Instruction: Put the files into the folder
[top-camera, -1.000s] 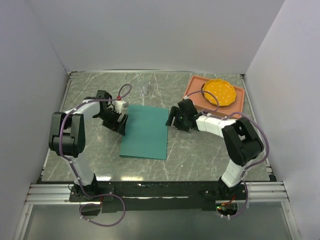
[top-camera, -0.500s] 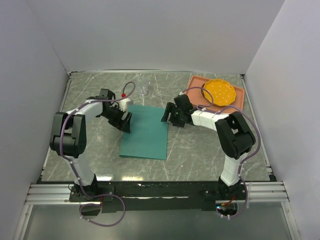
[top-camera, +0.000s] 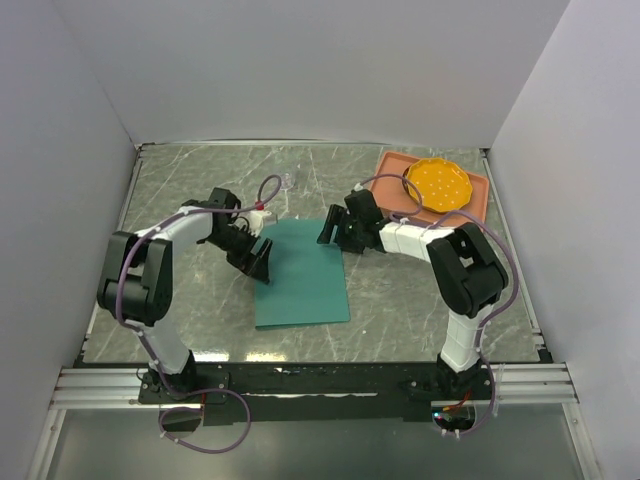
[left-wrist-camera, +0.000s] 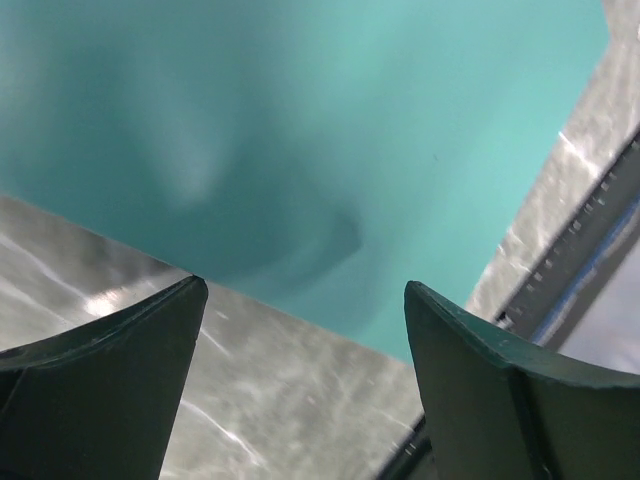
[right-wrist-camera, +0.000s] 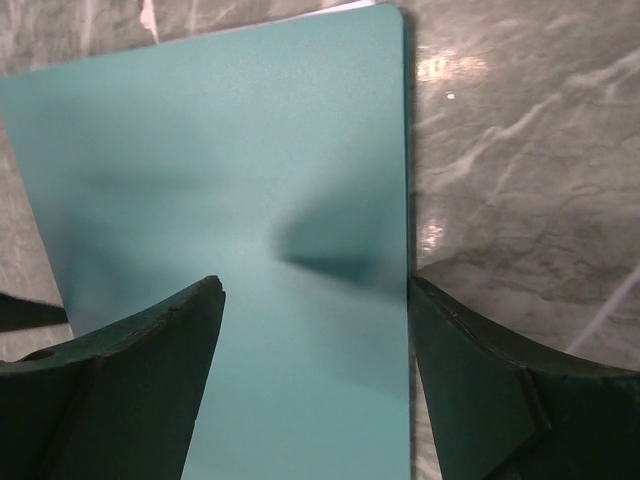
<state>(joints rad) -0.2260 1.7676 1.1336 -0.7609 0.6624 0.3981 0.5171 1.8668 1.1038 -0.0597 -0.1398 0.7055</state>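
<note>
- While the teal folder (top-camera: 302, 280) lies shut and flat on the grey marbled worktop (top-camera: 400, 300) at the middle of the top view, turned a little so that its lower edge sits further right than its upper edge, both arms are bent in over its upper half
- Left end effector (top-camera: 260, 265) is at the folder's left edge, its jaws spread wide with nothing between them
- Seen from the left wrist, its two dark fingers (left-wrist-camera: 130, 350) stand in the lower corners of the frame, well apart; teal fills the upper part, and the folder's edge slants down toward the right with bare worktop below it
- Right end effector (top-camera: 332, 230) is at the folder's upper right corner, its jaws also wide and gripping nothing
- Seen from the right wrist, the finger at lower left of the frame is over the teal cover and the one at lower right is over bare worktop just beside the folder's long edge, so that edge falls between them; the folder's rounded corner shows at the upper right of the frame
- Whether either end effector touches the cover cannot be told
- Salmon-pink tray (top-camera: 386, 178) sits at the upper right of the top view and carries an orange plate (top-camera: 437, 185)
- Small clear object (top-camera: 288, 180) stands on the worktop above the folder, too small to identify
</note>
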